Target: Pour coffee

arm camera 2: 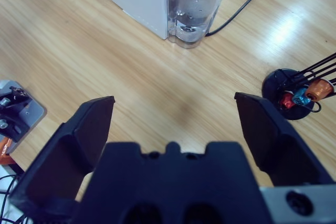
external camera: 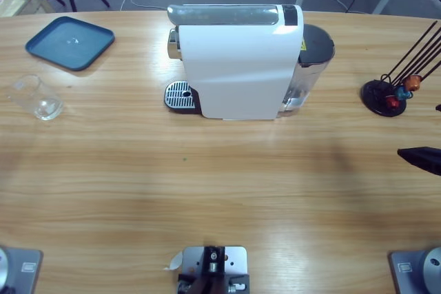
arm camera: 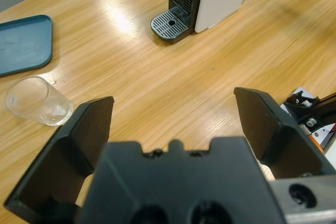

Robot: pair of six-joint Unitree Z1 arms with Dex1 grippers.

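Hovering wide-jawed and empty, the left gripper (arm camera: 173, 124) faces the glass (arm camera: 38, 100), the right gripper (arm camera 2: 173, 124) the coffee machine (external camera: 238, 60); no coffee visible anywhere; a clumsy grab could likely tip that light glass.

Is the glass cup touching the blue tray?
Apart. The high view shows bare table between the glass cup and the blue tray.

Glass (external camera: 38, 98) beside tray (external camera: 69, 43), left of machine (external camera: 238, 60)
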